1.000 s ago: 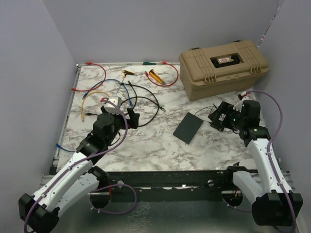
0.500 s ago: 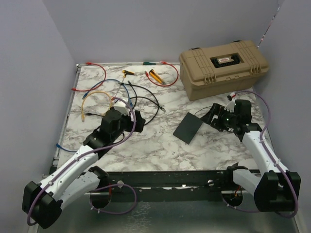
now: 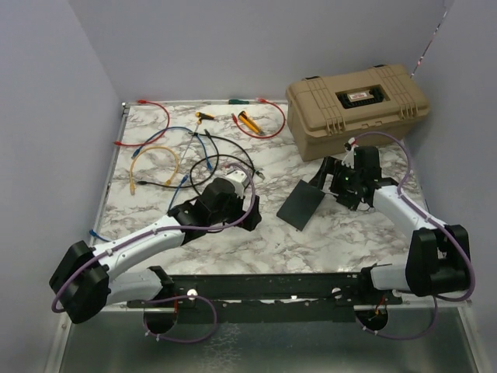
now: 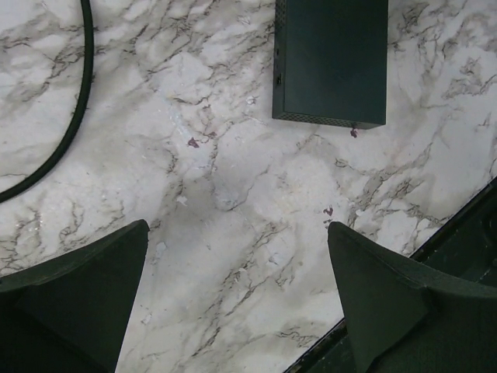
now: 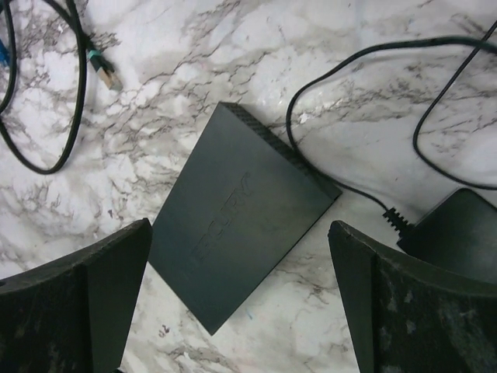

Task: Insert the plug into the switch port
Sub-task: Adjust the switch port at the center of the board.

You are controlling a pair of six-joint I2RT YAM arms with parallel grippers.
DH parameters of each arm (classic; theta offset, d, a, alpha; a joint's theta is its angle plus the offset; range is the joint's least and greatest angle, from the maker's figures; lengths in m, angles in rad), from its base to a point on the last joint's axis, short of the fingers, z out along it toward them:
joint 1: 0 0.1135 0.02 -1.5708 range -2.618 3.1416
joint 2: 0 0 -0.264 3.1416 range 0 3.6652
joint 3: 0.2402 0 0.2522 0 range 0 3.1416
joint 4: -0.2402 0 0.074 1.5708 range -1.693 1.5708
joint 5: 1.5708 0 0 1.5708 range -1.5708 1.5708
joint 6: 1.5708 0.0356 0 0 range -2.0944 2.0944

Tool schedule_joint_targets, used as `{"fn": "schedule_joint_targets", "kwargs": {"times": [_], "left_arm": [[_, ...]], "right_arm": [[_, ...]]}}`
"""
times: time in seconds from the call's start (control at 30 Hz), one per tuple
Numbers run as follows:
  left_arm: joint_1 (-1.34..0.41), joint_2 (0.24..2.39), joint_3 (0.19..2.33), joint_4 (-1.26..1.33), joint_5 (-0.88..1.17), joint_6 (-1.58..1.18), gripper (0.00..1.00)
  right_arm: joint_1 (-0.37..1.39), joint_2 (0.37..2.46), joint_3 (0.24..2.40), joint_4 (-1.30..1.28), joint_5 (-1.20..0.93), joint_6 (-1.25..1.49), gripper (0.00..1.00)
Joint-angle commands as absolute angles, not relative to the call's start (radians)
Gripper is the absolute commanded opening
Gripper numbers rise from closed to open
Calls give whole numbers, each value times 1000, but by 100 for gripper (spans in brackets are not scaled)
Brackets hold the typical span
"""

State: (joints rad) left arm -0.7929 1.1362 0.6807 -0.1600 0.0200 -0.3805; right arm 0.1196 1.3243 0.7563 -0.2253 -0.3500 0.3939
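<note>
brings the left gripper (image 3: 245,210) up short of the switch (image 3: 301,203) lying flat mid-table, and the right gripper (image 3: 329,181) above it, since a second ago — holds both pairs of jaws wide apart and empty, leaves the plug (image 5: 106,75) loose on the marble (image 3: 334,237), nothing grasped or inserted yet.
</note>
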Motion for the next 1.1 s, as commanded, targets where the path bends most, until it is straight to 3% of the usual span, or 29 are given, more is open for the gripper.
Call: {"fn": "schedule_joint_targets", "kwargs": {"times": [0.0,0.4,1.07], "left_arm": [[-844,1171,695,-113,-46,-447,99],[-978,1374,676,78,-95,-568,99],[-1006,1652,726,198,-205,-611,99]], "right_arm": [[126,1369,804,-173,-267,358,100],[127,1499,837,-105,-360,356,100],[164,1581,803,-53,-443,344,99]]}}
